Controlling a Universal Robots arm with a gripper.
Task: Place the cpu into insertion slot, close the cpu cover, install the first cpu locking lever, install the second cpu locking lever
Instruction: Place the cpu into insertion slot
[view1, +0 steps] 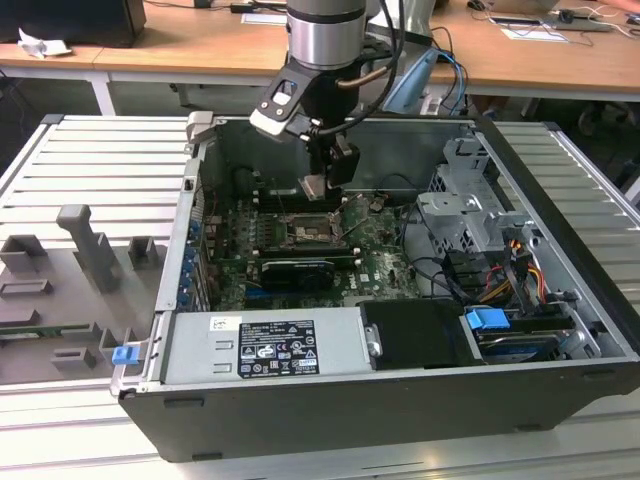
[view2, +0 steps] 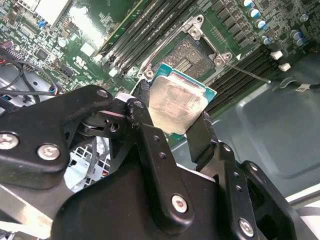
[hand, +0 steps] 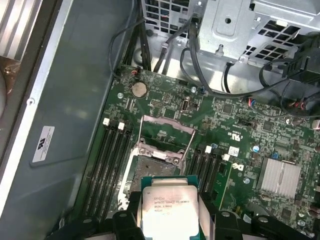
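So the black two-finger gripper (view2: 172, 112) is pinching the small square cpu with the pale silver metal top (hand: 166, 210) by two opposite edges, fingers narrowed right onto it. It's hanging in the air just above the open insertion slot (hand: 151, 167) on the green motherboard (view1: 380, 262), not touching it.

Being square, the chip isn't really giving a long axis. Its metal top is facing the wrist cameras, green underside toward the board, edges roughly lining up with the socket's, maybe a touch rotated. Dead level or not, I can't tell.

What's worrying me: any tilt or offset going down and a corner is digging into the contacts, or the chip is slipping out of that thin edge grip. Just beyond the socket the thin silvery cpu cover frame (hand: 169, 125) is standing flipped up, so the fingers could be clipping it too.
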